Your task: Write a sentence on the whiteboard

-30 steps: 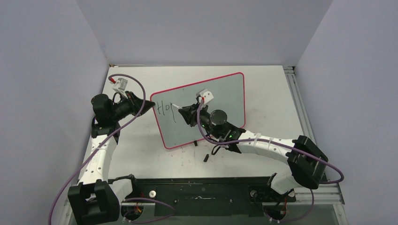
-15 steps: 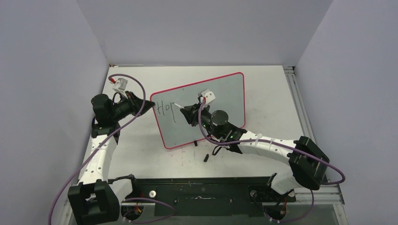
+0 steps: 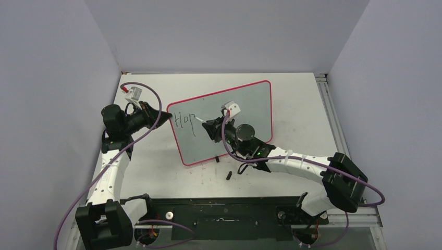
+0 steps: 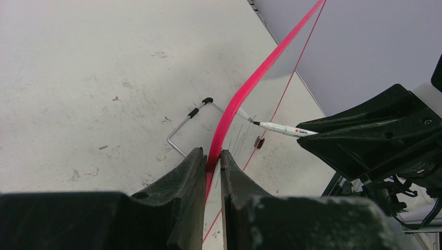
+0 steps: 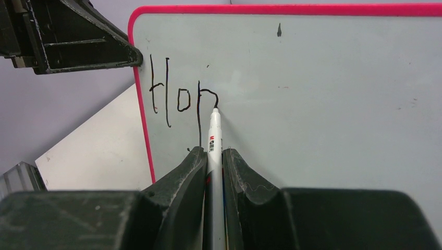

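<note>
Clamping the thin red-pink left rim of the large, rounded-corner, pale grey glossy whiteboard (image 3: 255, 104) (image 5: 339, 104) between the closed black fingers of the left gripper (image 3: 168, 115) (image 4: 211, 156), holding it propped at a slant on the scuffed white table (image 3: 302, 104). Gripping a slim white marker pen (image 5: 213, 130) (image 4: 281, 128) tight by its barrel in the right gripper (image 3: 206, 125) (image 5: 213, 153). Pressing the black tip against the board's upper left area, right at the end of the black handwritten lettering (image 5: 180, 99) (image 3: 182, 119), reading "Hop" so far, with the third letter's bowl only half drawn.
</note>
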